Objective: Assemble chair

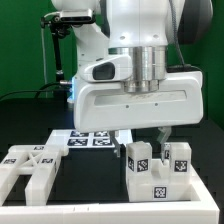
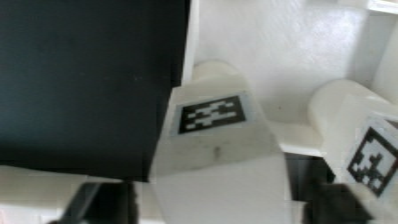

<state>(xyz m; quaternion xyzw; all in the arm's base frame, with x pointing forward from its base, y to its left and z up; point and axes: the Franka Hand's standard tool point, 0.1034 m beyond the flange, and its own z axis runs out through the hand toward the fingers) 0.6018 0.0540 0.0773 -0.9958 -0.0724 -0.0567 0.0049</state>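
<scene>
Gripper (image 1: 147, 138) down on the chair bars (image 1: 157, 172).
I see its fingers (image 2: 313, 185) either side of one tagged bar (image 2: 214, 140); they do not squeeze yet. The X-braced panel (image 1: 30, 168) lies at the exterior view's left.

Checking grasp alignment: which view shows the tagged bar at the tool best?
Wrist view: the tagged bar fills the frame between the dark fingers of the tool, and its tag is readable. The exterior view shows it only small beneath the tool, and the fingers do not touch it yet.

No legible words or numbers, square marker tags (image 2: 212, 113) on chair bars (image 1: 133, 180), marker board (image 1: 58, 138), seemingly pattern-only
</scene>
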